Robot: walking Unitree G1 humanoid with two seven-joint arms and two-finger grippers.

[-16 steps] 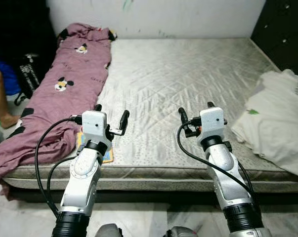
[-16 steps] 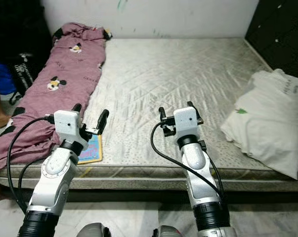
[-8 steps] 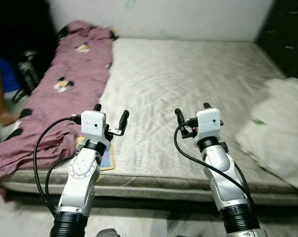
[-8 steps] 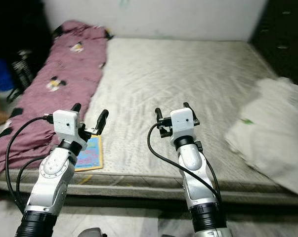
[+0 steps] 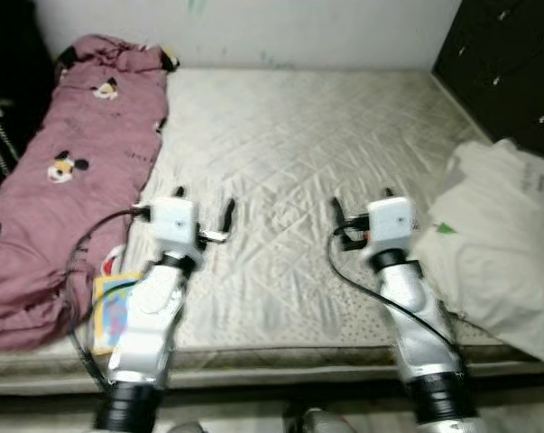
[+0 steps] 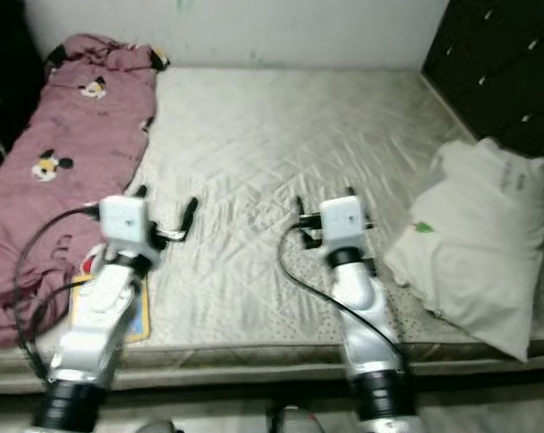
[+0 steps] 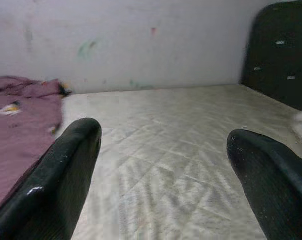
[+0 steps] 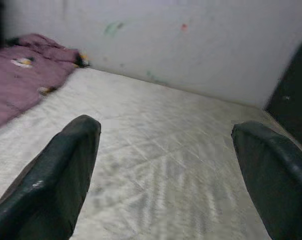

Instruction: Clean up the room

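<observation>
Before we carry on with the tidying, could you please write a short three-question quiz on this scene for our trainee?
1. True or false: the left gripper holds the pink blanket.
2. Which lies at the mattress's right side? A) a white pillow B) a shoe C) a lamp
3. Fill in: the colourful book lies beside the blanket, near the mattress's ____ edge.

Key: 1 false, both grippers, the right gripper too, are open and hold nothing; 2 A; 3 front.

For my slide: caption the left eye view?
Both grippers, left and right, hover open over a bare mattress.
</observation>
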